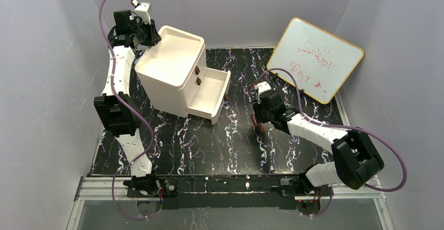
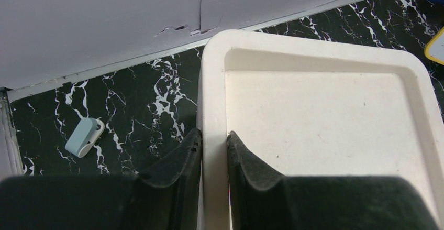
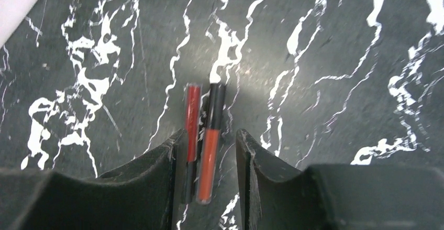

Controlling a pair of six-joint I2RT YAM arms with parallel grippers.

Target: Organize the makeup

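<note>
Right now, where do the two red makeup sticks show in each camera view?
Top external: the red sticks lie mid-picture on the black marble tabletop, right of the drawer box.
Left wrist: not in it; the left pincer is shut on the drawer box's wall.
Right wrist: centre, side by side between the fingers of the open right pincer.
Shared landmark: the black marble tabletop, visible in all three views.
</note>
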